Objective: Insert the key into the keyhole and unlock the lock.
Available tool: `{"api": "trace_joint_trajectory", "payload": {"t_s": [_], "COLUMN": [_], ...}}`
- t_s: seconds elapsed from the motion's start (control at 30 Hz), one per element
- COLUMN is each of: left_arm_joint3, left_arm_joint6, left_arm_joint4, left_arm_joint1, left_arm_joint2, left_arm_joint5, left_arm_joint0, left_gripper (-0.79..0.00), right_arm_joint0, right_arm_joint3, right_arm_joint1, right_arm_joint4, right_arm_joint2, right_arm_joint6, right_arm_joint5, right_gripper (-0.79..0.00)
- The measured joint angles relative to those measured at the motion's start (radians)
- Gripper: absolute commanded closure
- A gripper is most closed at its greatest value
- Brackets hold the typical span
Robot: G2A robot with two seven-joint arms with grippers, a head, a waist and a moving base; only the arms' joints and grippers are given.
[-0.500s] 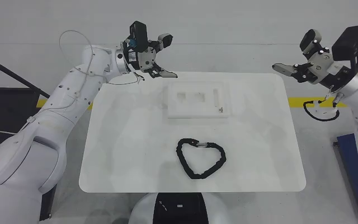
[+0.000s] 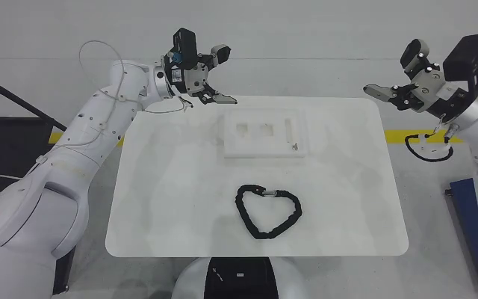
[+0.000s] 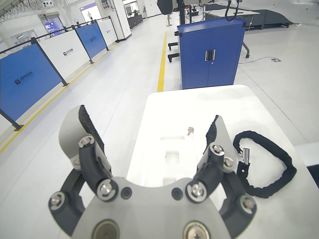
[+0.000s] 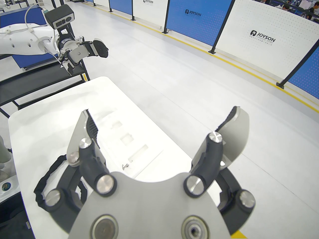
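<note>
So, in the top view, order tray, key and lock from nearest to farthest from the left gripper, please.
1. Tray, on the table's far side, beside the left gripper.
2. Key, at the tray's end away from it.
3. Lock, on the near half.

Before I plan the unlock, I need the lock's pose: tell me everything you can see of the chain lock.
The chain lock is a chain in a black fabric-looking sleeve, closed into a roughly heart-shaped loop lying flat on the white table, near its front middle. Its ends meet at a short silver cylinder on the loop's far side, facing the foam tray. Only the table touches it. The keyhole cannot be made out.
</note>
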Motion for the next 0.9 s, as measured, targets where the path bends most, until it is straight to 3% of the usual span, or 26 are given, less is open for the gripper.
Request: {"api": "trace_joint_trajectory", "payload": {"t_s": [0.4,0.9], "left_arm_joint3": [0.0,0.0], "left_arm_joint6": [0.0,0.0], "left_arm_joint4": [0.0,0.0], "left_arm_joint1": [0.0,0.0], "left_arm_joint2": [0.0,0.0], "left_arm_joint5": [0.0,0.0], "left_arm_joint0": [0.0,0.0], "left_gripper": [-0.785,-0.785], "right_arm_joint0": [-0.001,0.036], "right_arm_joint3": [-0.001,-0.016], "right_arm_joint1": [0.0,-0.031], "right_arm_joint4": [-0.001,0.014], "right_arm_joint2": [-0.001,-0.175], "right_arm_joint6": [-0.001,0.155], "right_arm_joint5": [0.001,0.198], "right_gripper": [-0.785,-0.785]}}
